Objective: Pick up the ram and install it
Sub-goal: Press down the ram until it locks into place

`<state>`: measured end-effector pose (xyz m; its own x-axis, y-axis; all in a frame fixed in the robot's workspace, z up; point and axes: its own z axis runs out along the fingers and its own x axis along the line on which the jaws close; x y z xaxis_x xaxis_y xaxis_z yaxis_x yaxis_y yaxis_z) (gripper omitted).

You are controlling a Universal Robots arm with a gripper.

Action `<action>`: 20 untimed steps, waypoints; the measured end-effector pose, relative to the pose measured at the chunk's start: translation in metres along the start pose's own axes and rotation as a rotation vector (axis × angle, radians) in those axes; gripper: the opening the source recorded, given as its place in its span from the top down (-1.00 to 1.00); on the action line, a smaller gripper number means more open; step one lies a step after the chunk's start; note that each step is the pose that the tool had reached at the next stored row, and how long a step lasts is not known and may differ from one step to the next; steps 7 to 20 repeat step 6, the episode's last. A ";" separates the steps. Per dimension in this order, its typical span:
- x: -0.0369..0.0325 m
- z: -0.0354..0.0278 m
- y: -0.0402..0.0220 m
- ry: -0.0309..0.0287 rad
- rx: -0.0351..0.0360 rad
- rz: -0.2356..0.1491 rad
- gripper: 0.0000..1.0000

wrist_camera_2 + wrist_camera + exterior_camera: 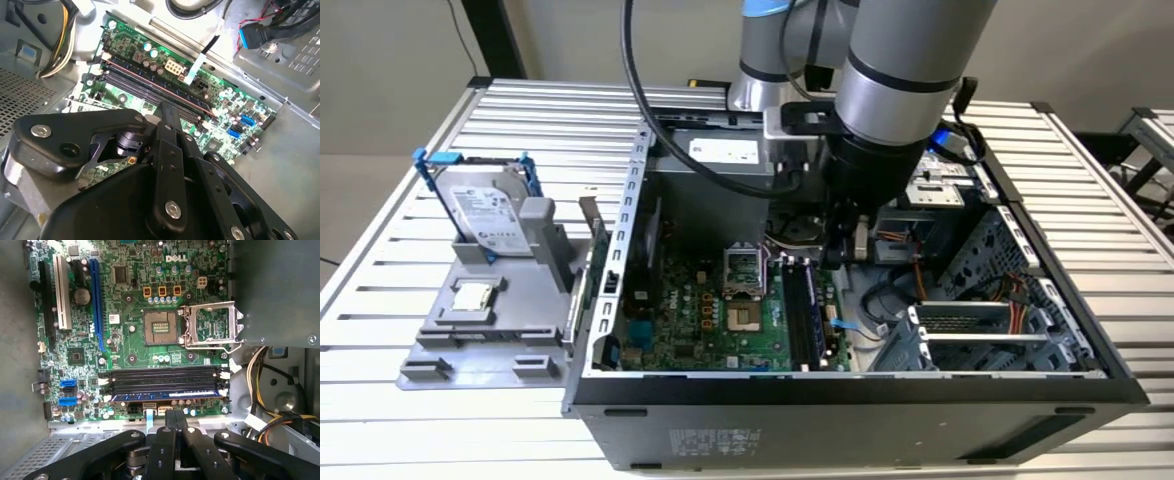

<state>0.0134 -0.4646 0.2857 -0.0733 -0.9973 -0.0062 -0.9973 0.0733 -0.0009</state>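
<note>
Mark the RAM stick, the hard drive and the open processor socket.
ram (pixel 167 396): first wrist view, middle of the stick seated in a motherboard slot.
hard drive (pixel 491 212): exterior view, its labelled face.
processor socket (pixel 161 327): first wrist view, centre of the contact field.

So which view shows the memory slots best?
The first wrist view: the memory slots run unobstructed across the motherboard. The second wrist view shows them slanted, their near end behind the gripper. The exterior view shows them foreshortened beside the arm.
</note>
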 end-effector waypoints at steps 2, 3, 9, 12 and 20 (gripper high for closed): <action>0.0000 -0.0002 0.0000 0.0002 0.0000 0.000 1.00; 0.0000 -0.0003 0.0000 0.0003 0.0000 0.000 1.00; 0.0000 -0.0005 0.0000 0.0003 0.0000 0.000 1.00; 0.0000 -0.0005 0.0000 0.0003 0.0000 0.000 1.00; 0.0000 -0.0005 0.0000 0.0003 0.0000 0.000 1.00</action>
